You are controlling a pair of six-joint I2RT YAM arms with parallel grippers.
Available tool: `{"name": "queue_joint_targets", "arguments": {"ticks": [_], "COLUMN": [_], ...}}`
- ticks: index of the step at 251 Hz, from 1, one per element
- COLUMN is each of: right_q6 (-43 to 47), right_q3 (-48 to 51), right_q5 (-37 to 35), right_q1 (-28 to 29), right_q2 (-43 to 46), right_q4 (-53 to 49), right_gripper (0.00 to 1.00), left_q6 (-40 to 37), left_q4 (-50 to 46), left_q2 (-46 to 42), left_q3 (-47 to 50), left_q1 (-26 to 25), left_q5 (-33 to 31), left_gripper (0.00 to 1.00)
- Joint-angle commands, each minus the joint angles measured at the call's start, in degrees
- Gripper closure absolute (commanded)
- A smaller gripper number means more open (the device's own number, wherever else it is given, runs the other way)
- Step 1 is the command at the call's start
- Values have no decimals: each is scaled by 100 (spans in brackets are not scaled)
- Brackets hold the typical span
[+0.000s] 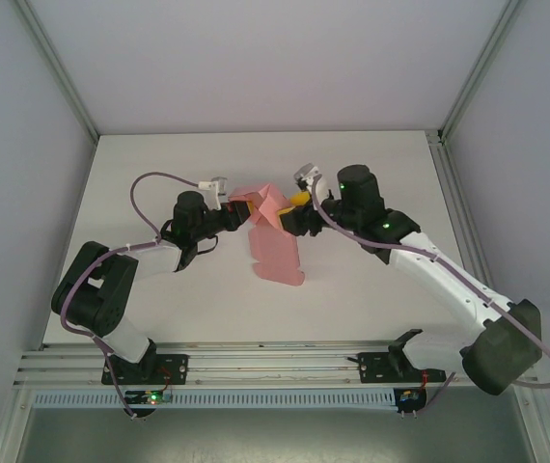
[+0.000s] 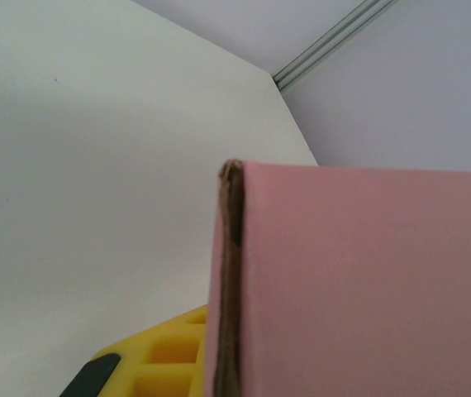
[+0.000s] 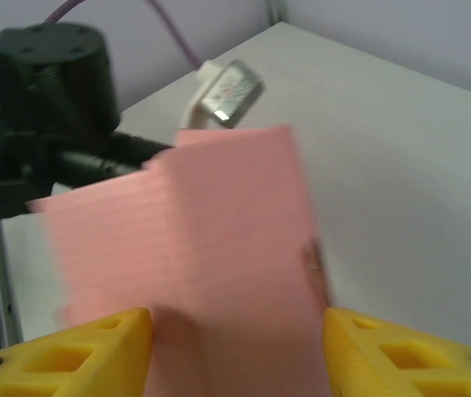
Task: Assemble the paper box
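The left hand (image 1: 239, 216) is pressed together and pinches the left edge of the paper box (image 1: 275, 253). In the left wrist view the pink card (image 2: 359, 281) stands very close to the camera. Its brown cut edge runs downward, and one yellow finger (image 2: 169, 347) is just below and beside it.

The right hand (image 1: 292, 214) meets the paper box from the other side. In the right wrist view its two yellow fingers (image 3: 95, 343) are spread. The card (image 3: 219, 240) rises between them and reaches from one finger to the other. I cannot tell if the fingers press on the card or only stand beside it, because this picture is blurred.

There is one paper box, and there are two arms with one hand each. The box is a folded sheet and has not the form of a closed box. Its upper part is lifted between the two hands, near the middle of the white worktop (image 1: 159, 174). Its lower part lies flat on the worktop and points toward the near edge. Behind the card, the right wrist view shows the black body of the left arm (image 3: 45, 66).
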State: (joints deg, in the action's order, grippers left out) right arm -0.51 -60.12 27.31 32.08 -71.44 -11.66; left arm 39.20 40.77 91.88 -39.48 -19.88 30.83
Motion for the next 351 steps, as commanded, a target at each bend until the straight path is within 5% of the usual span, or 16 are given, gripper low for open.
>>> {"name": "queue_joint_targets", "arguments": {"ticks": [1, 55, 117, 193, 254, 297, 351], "right_q6": [407, 709, 1371, 2094, 2515, 3492, 6851], "right_q3": [-175, -413, -643, -1341, -1596, -1015, -782], "right_q5": [-447, -2187, -5140, -8035, -9776, -10447, -11028], "right_q1": [218, 795, 1630, 1968, 1845, 1561, 1366], "right_q2": [-176, -468, -1122, -2451, -3246, -3226, -3980], "right_q4": [-344, -425, 59, 501, 1219, 3272, 7476], "right_gripper": [43, 46, 44, 89, 99, 100, 100], "left_q6": [-108, -106, -44, 76, 250, 805, 1229], "left_q4": [-87, -267, -300, -1034, -2603, -3234, -3598], "left_q2": [-13, 9, -30, -252, -598, -876, -980], "left_q3": [-218, -287, -297, -368, -819, -859, -1034], "left_q1": [-34, -38, -43, -177, -716, -764, -781], "left_q5": [-93, -149, -7, -575, -1896, -2536, -2590], "left_gripper": [100, 100, 100, 100, 100, 100, 100]}}
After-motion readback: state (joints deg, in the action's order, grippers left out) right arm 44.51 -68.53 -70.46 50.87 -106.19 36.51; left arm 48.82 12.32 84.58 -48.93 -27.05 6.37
